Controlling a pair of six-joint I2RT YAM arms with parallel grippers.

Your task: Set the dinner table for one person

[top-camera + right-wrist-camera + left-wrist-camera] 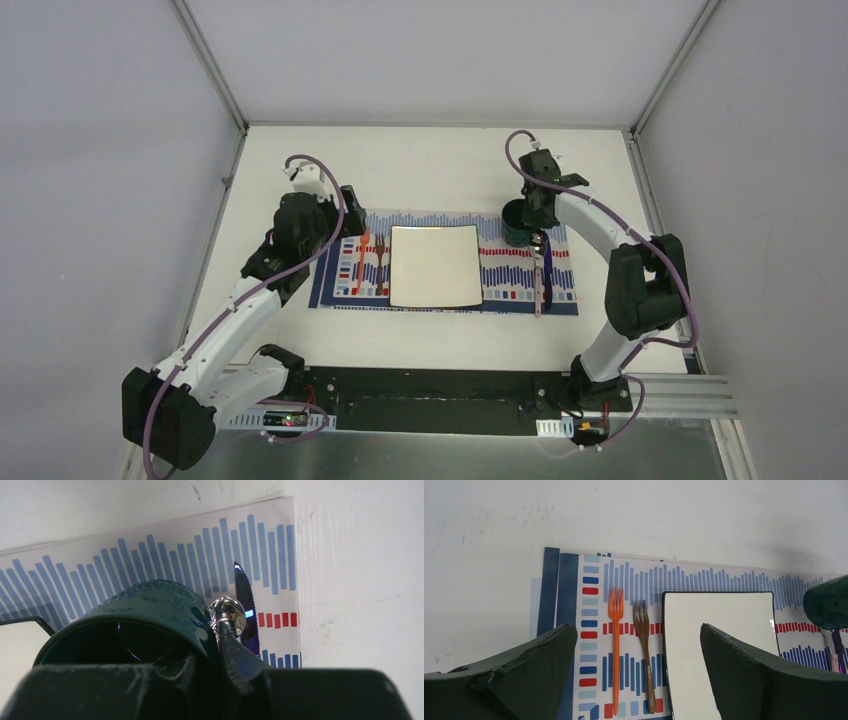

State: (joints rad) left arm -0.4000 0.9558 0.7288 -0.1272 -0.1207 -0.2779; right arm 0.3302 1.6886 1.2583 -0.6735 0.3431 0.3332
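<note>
The white dinner table [430,160] carries a striped placemat [510,275] with a square white plate [435,265] at its middle. An orange fork [616,645] and a wooden fork [644,645] lie side by side left of the plate. My left gripper [636,630] hovers open above them, holding nothing. My right gripper [212,652] is shut on the wall of a dark green cup [150,605], one finger inside and one outside. The cup [518,228] is over the mat's far right part. Whether it rests on the mat I cannot tell.
A silver spoon [227,611] and a purple-sheened knife [246,605] lie on the mat right of the plate, just beside the cup. Aluminium frame rails [215,80] and grey walls enclose the table on three sides.
</note>
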